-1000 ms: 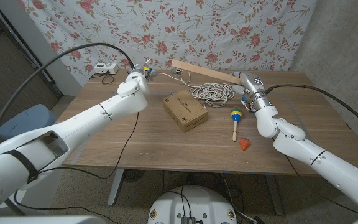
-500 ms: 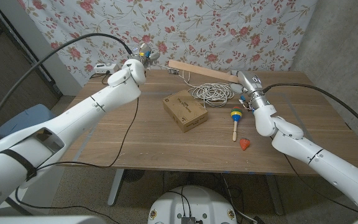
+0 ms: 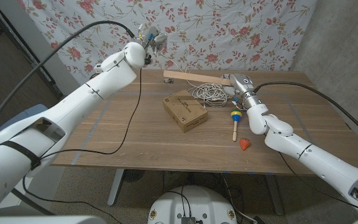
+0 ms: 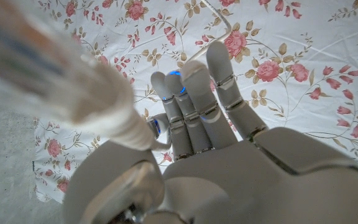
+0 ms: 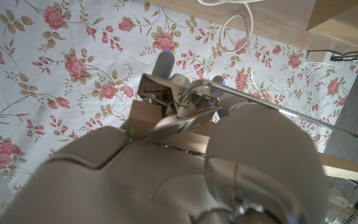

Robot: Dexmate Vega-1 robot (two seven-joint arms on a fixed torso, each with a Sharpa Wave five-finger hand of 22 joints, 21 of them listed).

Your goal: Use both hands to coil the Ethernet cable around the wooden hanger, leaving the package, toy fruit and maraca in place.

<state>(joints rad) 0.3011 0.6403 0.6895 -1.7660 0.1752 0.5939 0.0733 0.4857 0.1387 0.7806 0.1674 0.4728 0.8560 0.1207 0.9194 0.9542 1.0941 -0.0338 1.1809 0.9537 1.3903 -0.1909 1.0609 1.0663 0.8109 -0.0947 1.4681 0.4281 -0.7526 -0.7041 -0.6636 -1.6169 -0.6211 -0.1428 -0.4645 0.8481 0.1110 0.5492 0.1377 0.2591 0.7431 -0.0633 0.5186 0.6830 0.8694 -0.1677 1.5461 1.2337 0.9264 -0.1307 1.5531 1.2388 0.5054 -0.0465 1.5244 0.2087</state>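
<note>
My left hand (image 3: 149,38) is raised high over the table's back left and pinches the white Ethernet cable's end. A thin strand (image 3: 169,60) runs down from it towards the wooden hanger (image 3: 191,76). In the left wrist view its fingers (image 4: 197,106) are curled, with the strand (image 4: 219,18) beside their tips. My right hand (image 3: 237,82) grips the hanger at its right end and holds it level above the table's back edge. The hanger's wood (image 5: 160,121) and metal hook (image 5: 253,99) lie in that grip. The loose cable coil (image 3: 211,92) rests on the table under the hanger.
A brown cardboard package (image 3: 184,110) lies mid-table. A striped maraca (image 3: 235,118) and a red toy fruit (image 3: 245,144) lie to its right, near my right forearm. A floral cloth (image 3: 229,31) hangs behind the table. A blue seat (image 3: 17,121) stands at the left.
My left hand has risen from the table's back edge up towards the cloth, drawing the cable strand with it. My right hand has shifted the hanger a little to the left.
</note>
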